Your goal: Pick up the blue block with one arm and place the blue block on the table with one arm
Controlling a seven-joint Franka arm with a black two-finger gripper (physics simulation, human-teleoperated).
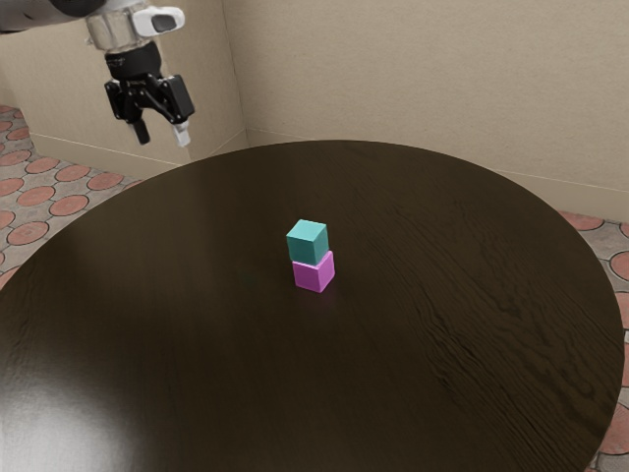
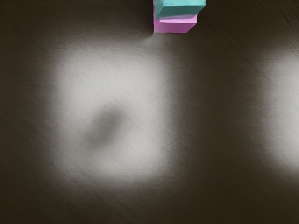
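My gripper [image 1: 162, 140] hangs high at the exterior view's upper left, its two fingers apart with nothing between them. Well away from it, a blue-teal block [image 1: 308, 243] rests on top of a pink-purple block [image 1: 314, 272], which sits on the dark round table [image 1: 393, 364]. The upper block is turned slightly relative to the lower one. In the wrist view the blue-teal block [image 2: 182, 8] is partly cut off by the picture's edge, with the pink-purple block [image 2: 175, 25] beneath it.
The table's curved far edge [image 1: 334, 142] passes below and beside my raised gripper. Behind it stands a beige wall [image 1: 413, 79], and a floor with reddish round tiles [image 1: 71, 205] lies around the table.
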